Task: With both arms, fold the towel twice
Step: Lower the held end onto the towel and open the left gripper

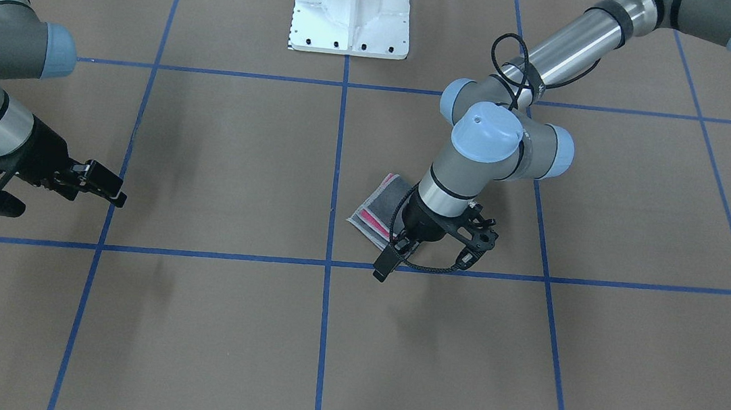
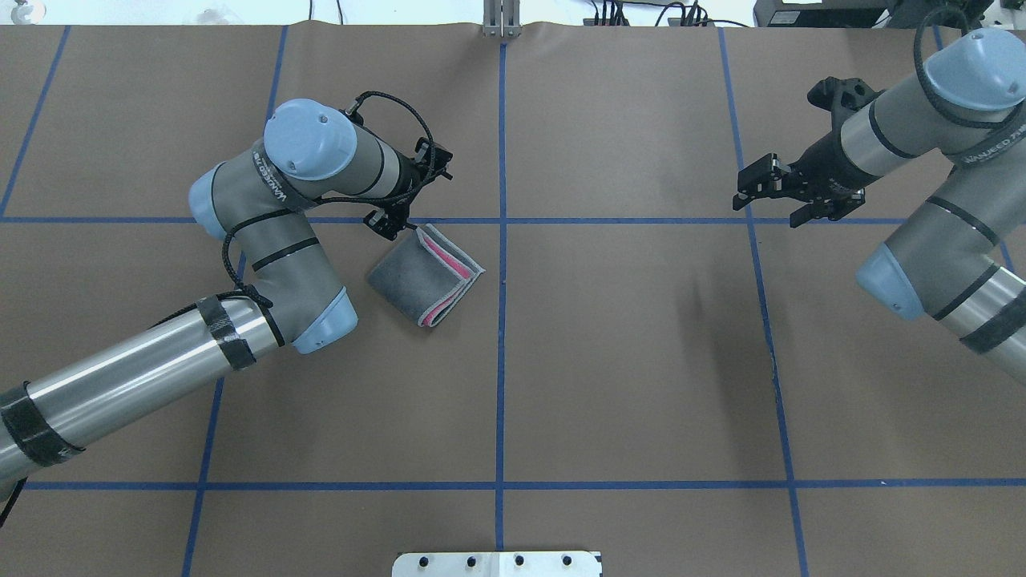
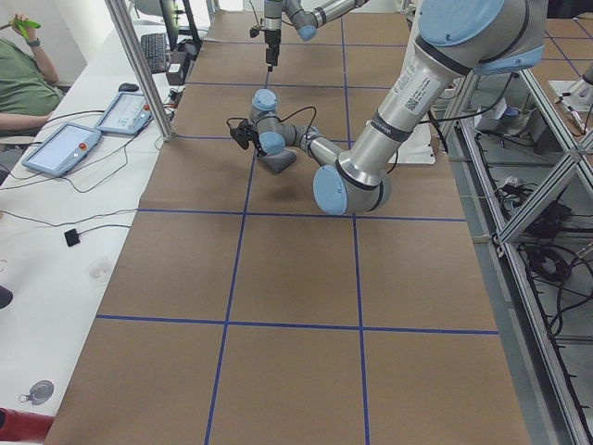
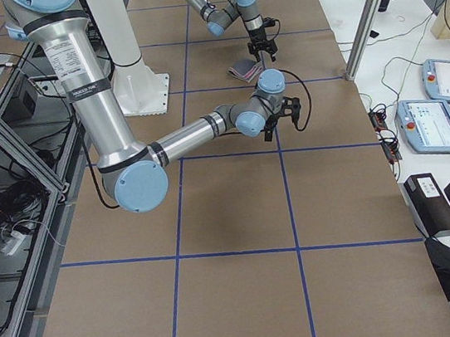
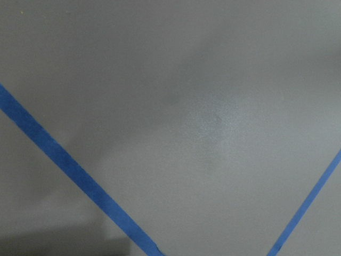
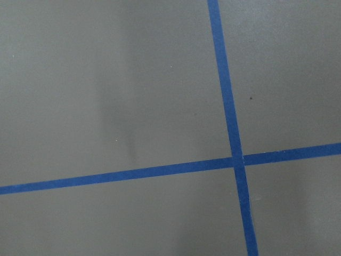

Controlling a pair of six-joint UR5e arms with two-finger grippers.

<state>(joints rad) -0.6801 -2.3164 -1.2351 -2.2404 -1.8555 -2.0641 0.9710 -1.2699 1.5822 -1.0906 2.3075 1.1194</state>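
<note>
Pink-and-grey towel (image 2: 417, 276) lies folded just beside the left jaws; left and right jaws both look open, empty.

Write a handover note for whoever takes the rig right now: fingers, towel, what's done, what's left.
Fingers: the black left gripper hovers by the towel's far corner and holds nothing. It is open.
The black right gripper hangs over bare table on the robot's right, also empty, fingers open.
Towel: the small pink and dark grey terry towel lies as a folded packet on the brown paper-covered table, grey face up, pink layers showing at one edge.
Done: both folds look made.
Left: probably only pulling the arms back.
</note>
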